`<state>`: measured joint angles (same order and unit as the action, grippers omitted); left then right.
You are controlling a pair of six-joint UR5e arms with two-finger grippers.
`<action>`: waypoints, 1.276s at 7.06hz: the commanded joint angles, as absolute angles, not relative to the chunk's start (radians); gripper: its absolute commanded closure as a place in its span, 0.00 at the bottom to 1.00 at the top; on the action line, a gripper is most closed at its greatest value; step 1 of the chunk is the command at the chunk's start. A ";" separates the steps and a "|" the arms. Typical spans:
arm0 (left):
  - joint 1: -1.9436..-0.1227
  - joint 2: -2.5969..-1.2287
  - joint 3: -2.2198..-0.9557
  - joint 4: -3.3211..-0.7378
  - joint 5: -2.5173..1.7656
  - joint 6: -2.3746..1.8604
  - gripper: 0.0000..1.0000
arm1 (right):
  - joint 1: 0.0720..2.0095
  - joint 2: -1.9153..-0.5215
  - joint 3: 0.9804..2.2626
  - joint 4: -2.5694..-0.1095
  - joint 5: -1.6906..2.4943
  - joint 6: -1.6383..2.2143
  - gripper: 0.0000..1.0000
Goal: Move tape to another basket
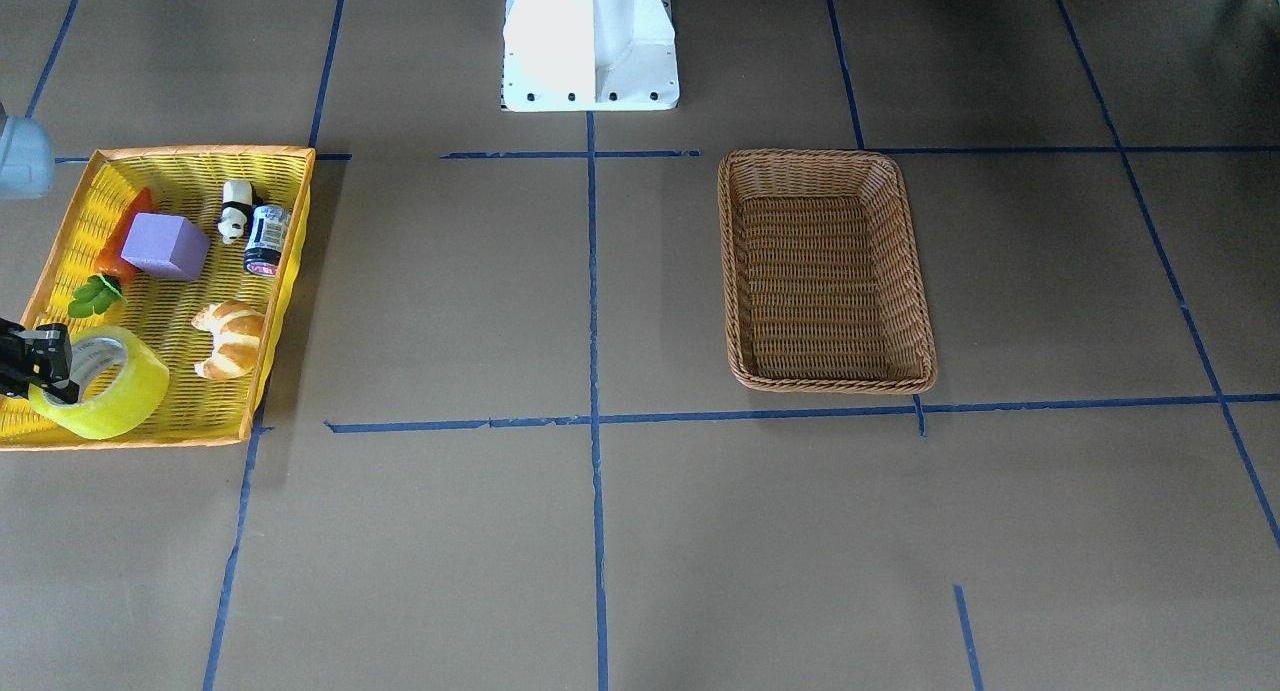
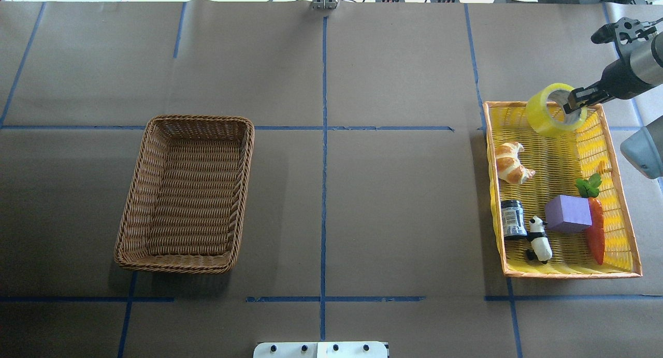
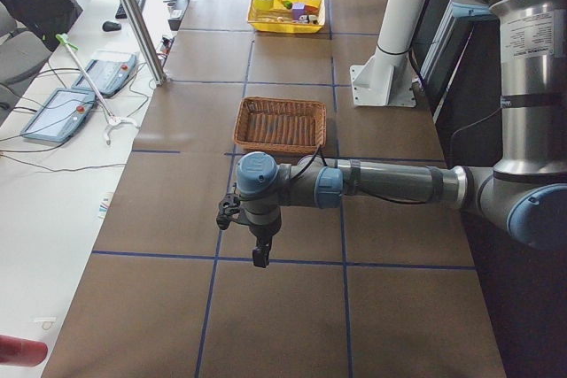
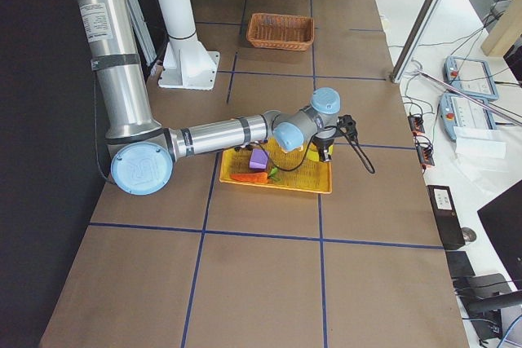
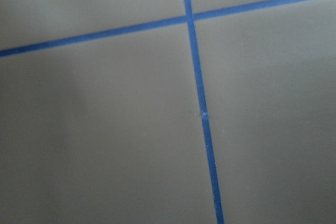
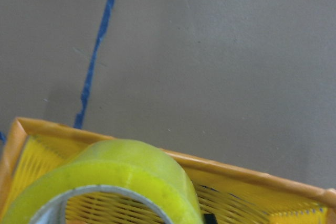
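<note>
The yellow-green tape (image 2: 549, 120) is tilted and raised a little over the far end of the yellow plastic-weave basket (image 2: 564, 272). My right gripper (image 2: 570, 105) is shut on the roll's wall, with one finger inside the grey-white core. The tape also shows in the front view (image 1: 115, 396) and fills the bottom of the right wrist view (image 6: 121, 177). The brown wicker basket (image 2: 189, 192) stands empty on the table's left half. My left gripper (image 3: 258, 252) hangs over bare table, away from both baskets. I cannot tell whether it is open or shut.
The yellow basket holds a croissant (image 2: 510, 163), a purple block (image 2: 567, 213), a carrot (image 2: 595, 236), a toy panda (image 2: 538, 239) and a small can (image 2: 513, 218). The robot's white base (image 1: 590, 41) stands at the table's edge. Blue tape lines cross the brown tabletop.
</note>
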<state>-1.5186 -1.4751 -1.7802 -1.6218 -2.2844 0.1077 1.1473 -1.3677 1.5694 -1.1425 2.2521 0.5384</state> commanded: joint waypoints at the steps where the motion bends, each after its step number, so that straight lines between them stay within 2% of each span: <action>1: -1.517 -1.491 -1.776 -1.896 -2.287 0.107 0.00 | 1.100 -1.344 1.575 -0.963 2.250 0.793 1.00; 2: -1.493 -1.493 -1.764 -1.984 -2.287 0.103 0.00 | 1.063 -1.338 1.580 -0.884 2.241 0.896 1.00; 3: -1.414 -1.493 -1.788 -2.020 -2.290 -0.072 0.00 | 1.028 -1.300 1.586 -0.846 2.215 1.023 1.00; 5: -1.278 -1.493 -1.793 -2.319 -2.289 -0.594 0.00 | 0.924 -1.289 1.586 -0.629 2.113 1.276 1.00; 6: -1.232 -1.494 -1.799 -2.436 -2.289 -0.711 0.00 | 0.908 -1.289 1.589 -0.523 2.105 1.389 1.00; 9: -1.041 -1.631 -1.856 -2.543 -2.278 -1.060 0.00 | 0.809 -1.299 1.664 -0.289 2.010 1.610 1.00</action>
<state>-1.1056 -1.5652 -1.8429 -2.4933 -2.2781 -0.8875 0.8497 -1.2963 1.6350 -0.3788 2.0401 1.5322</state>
